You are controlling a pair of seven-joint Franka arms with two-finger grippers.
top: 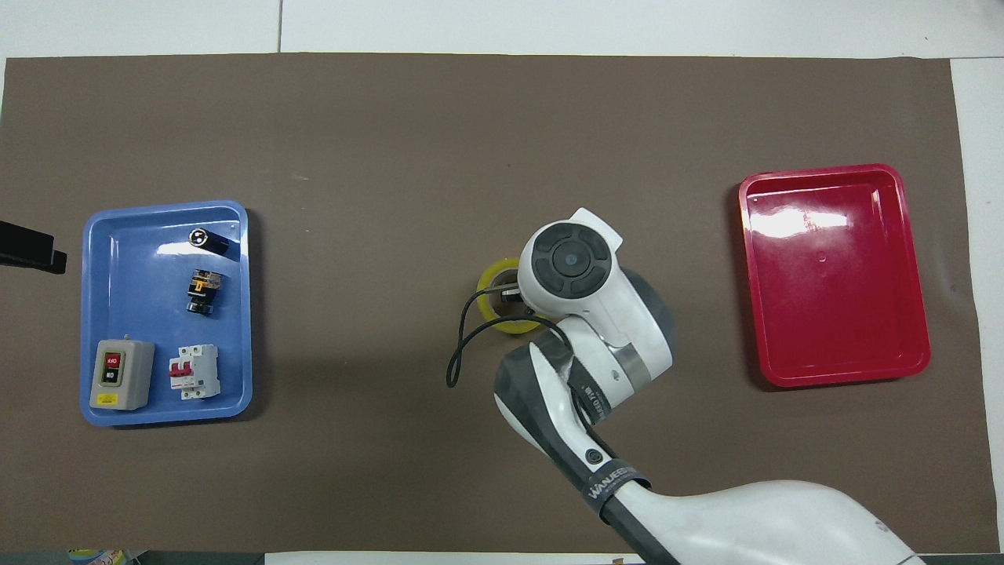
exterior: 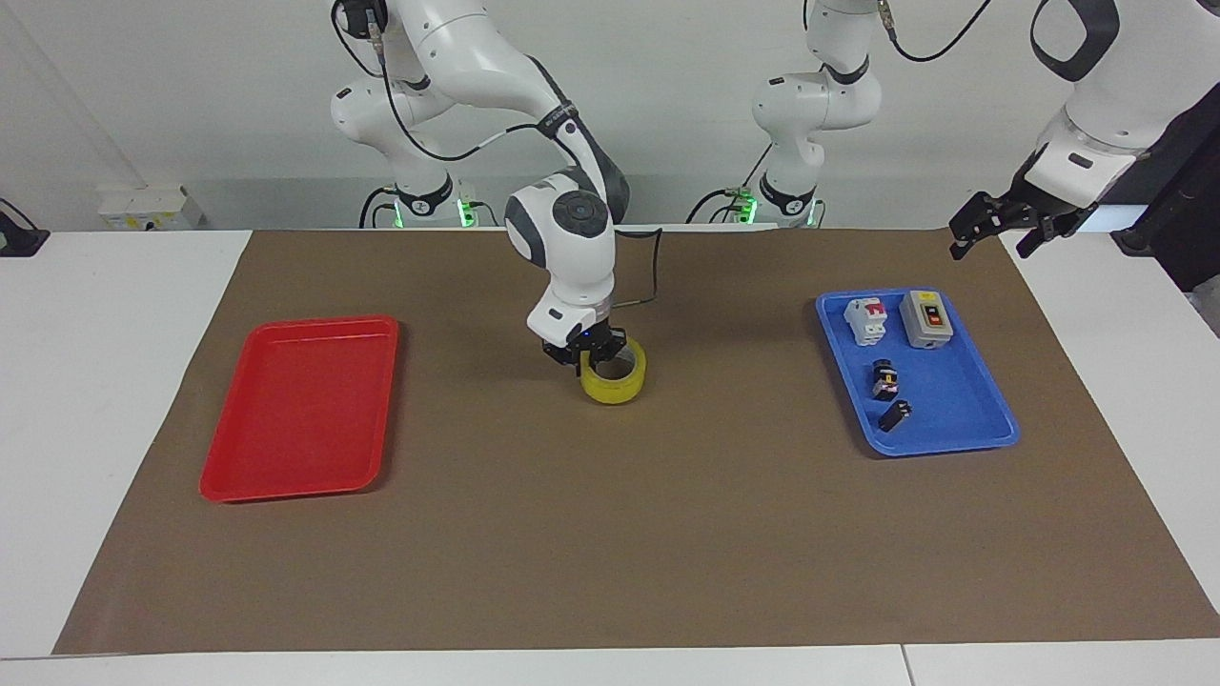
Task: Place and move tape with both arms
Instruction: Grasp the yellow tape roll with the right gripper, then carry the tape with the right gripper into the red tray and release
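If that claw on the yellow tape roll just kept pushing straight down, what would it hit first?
The right gripper points straight down, shut on the tape, which seems to rest on the brown mat. Going on, it would likely press tape and fingertips into that mat; nothing else lies below it.

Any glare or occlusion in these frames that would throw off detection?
Overhead view: bright glare patches on the red tray floor and a smaller one in the blue tray; the right arm's wrist hides the right part of the tape. Facing view: even light, soft shadows, tape clear below the right gripper.
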